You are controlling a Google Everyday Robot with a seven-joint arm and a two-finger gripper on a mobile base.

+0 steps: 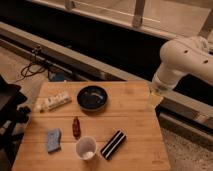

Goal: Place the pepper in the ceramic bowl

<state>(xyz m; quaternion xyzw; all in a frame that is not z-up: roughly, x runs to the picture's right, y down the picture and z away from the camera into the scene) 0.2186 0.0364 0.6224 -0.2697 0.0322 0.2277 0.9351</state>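
The pepper [76, 127] is small, dark reddish-brown and lies on the wooden table [135, 115] near its middle, just in front of the ceramic bowl [92, 97]. The bowl is round, dark and glossy and stands at the back centre of the table. My gripper [155, 98] hangs from the white arm [182, 60] over the table's back right edge, well to the right of the bowl and the pepper, touching neither.
A white cup [86, 148] stands in front of the pepper, with a black-and-white striped bar [113, 144] to its right. A blue sponge [53, 140] lies front left. A white packet [54, 102] lies back left. A black chair [10, 107] stands beside the table's left edge.
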